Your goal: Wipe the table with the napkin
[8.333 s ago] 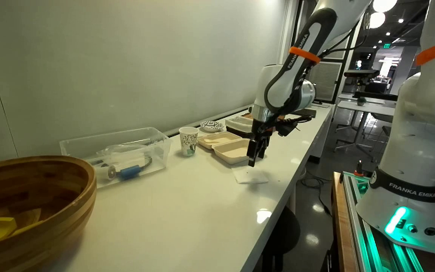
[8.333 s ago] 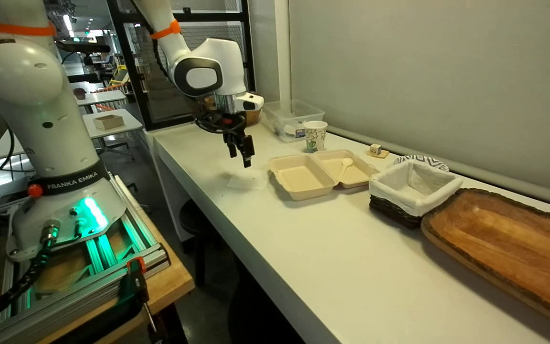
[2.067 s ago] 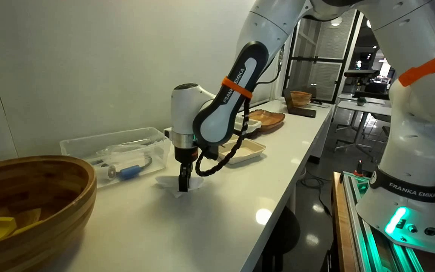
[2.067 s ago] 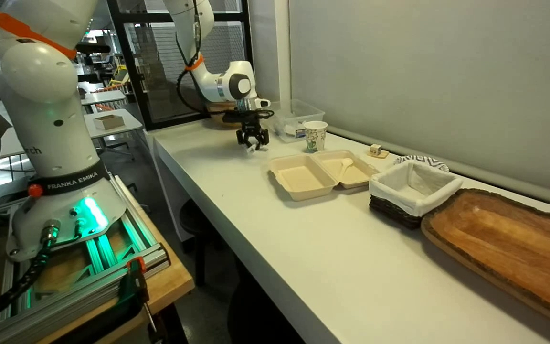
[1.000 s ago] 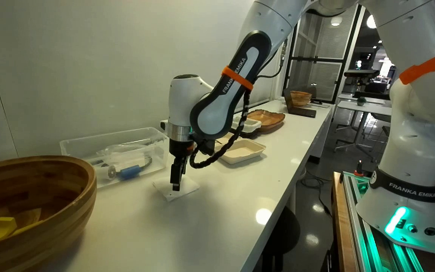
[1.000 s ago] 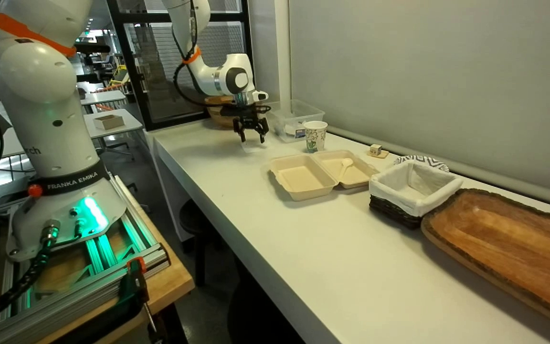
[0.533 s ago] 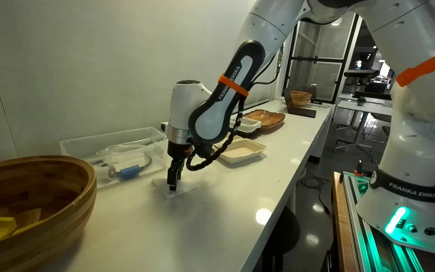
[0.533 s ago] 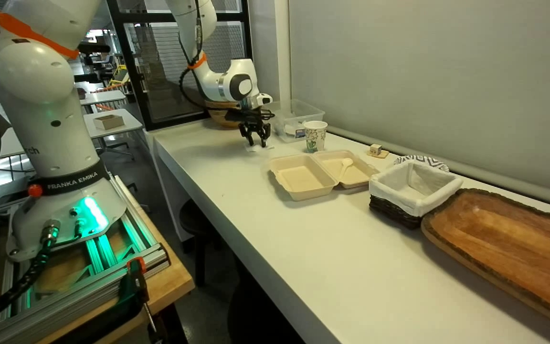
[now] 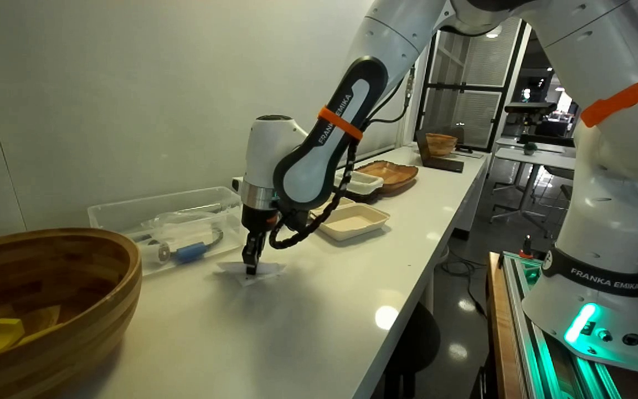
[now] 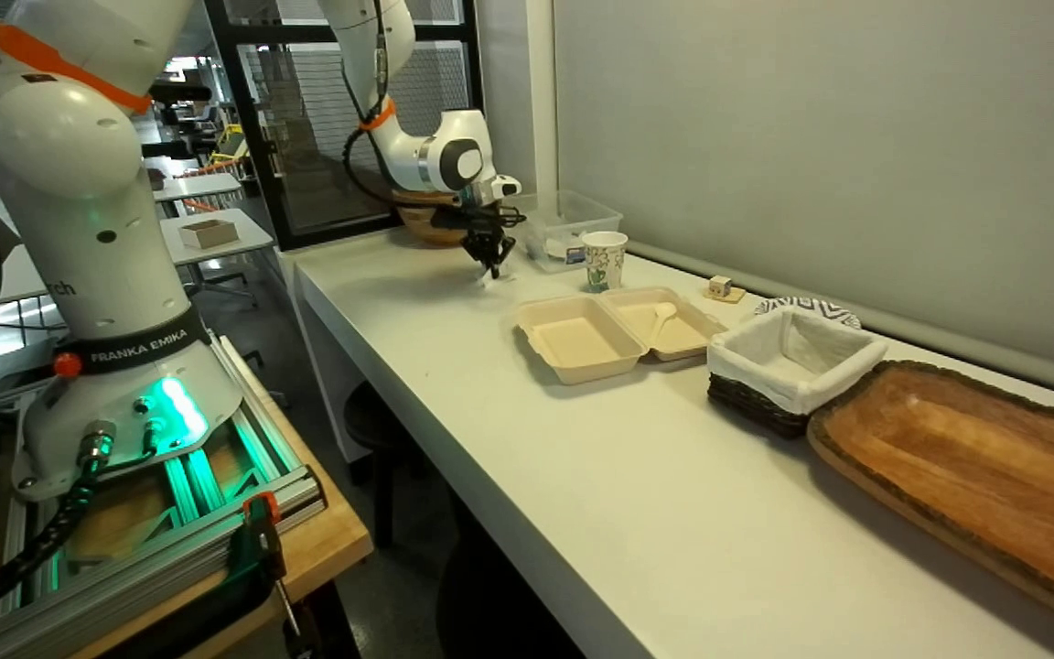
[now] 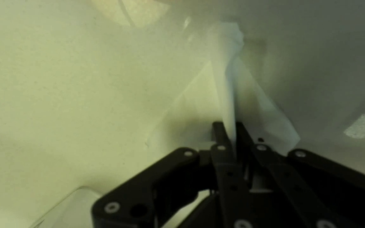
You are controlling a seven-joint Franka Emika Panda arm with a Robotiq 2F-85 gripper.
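Note:
The napkin (image 11: 195, 110), a thin white paper square, rests on the glossy white table (image 9: 214, 332). A fold of it stands up between the fingertips in the wrist view, while its side corners spread out flat or slightly lifted. My gripper (image 11: 229, 125) is shut on that fold, its two black fingers nearly together. A small dark speck shows on the paper beside the right finger. In an exterior view the gripper (image 9: 251, 271) points down at the table with the napkin (image 9: 269, 268) pinched up around its tips. The part inside the grip is hidden.
Close behind the gripper stands a clear plastic bin (image 9: 103, 213); a large wooden bowl (image 9: 125, 277) is nearer that camera. A paper cup (image 10: 604, 261), an open takeaway box (image 10: 582, 339), a lined basket (image 10: 756, 400) and a wooden tray (image 10: 966, 458) line the table.
A second ago the jaws stood apart over the flat napkin. They have come down and closed, drawing up a fold. Eight seconds ago the napkin lay beside the takeaway box.

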